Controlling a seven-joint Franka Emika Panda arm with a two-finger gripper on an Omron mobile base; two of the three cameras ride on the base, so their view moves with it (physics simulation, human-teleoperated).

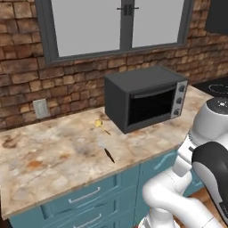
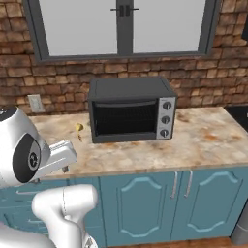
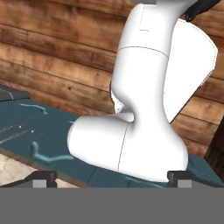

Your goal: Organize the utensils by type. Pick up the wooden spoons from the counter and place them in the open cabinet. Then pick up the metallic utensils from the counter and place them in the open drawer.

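Observation:
Two metallic utensils lie on the beige counter [image 1: 53,156] in front of the toaster oven's left corner. One is a small gold spoon [image 1: 101,126], also seen as the gold spoon [image 2: 79,128]. The other is a slim piece with a silver head and dark handle [image 1: 106,149], nearer the counter's front edge. My gripper [image 3: 111,179] is open, its fingertips [image 3: 43,177] far apart with nothing between them. It points down at teal cabinet fronts and the wooden floor, well below the counter top. The wooden spoons, the open cabinet and the open drawer are out of view.
A dark grey toaster oven [image 1: 142,95] stands on the counter against the brick wall, under a window. A wall outlet [image 1: 41,108] sits to its left. A black cooktop [image 1: 218,87] borders the counter on the right. Shut teal drawers [image 1: 84,196] run below.

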